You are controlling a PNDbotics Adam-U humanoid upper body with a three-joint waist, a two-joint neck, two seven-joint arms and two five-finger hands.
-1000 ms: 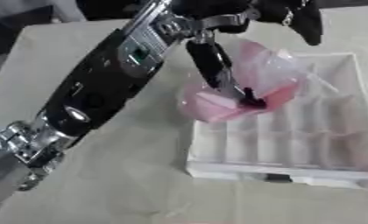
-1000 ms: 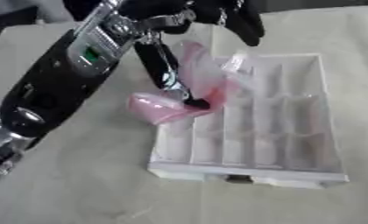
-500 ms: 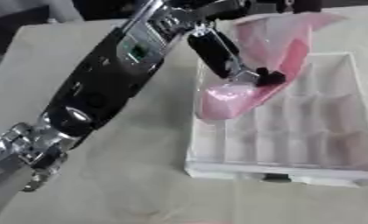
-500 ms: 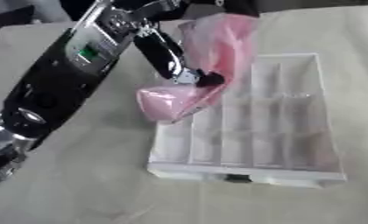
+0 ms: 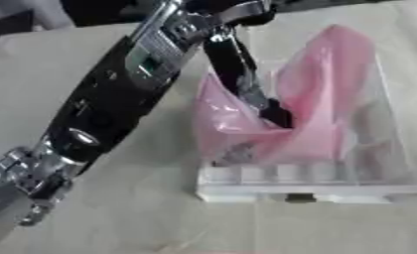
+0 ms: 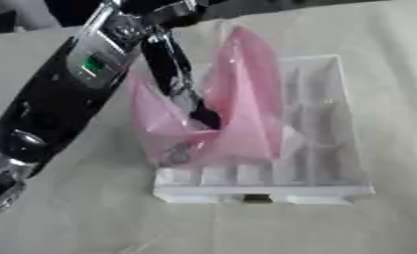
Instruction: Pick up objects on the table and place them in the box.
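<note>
The pink bag (image 5: 316,99) is thin plastic film, see-through and glossy, creased all over, with pale shine along its folds. The white box (image 6: 333,163) under it looks like hard plastic, smooth, with a dull sheen on its divider walls. The worktop (image 5: 116,218) is covered in beige cloth, matt, with soft wrinkles. The left arm (image 5: 116,104) has a black shell, smooth and glossy, catching the light, and bare silver metal at its joint. The left robot hand (image 5: 246,74) shows slim black fingers with dull, matt tips and shiny metal joints.
</note>
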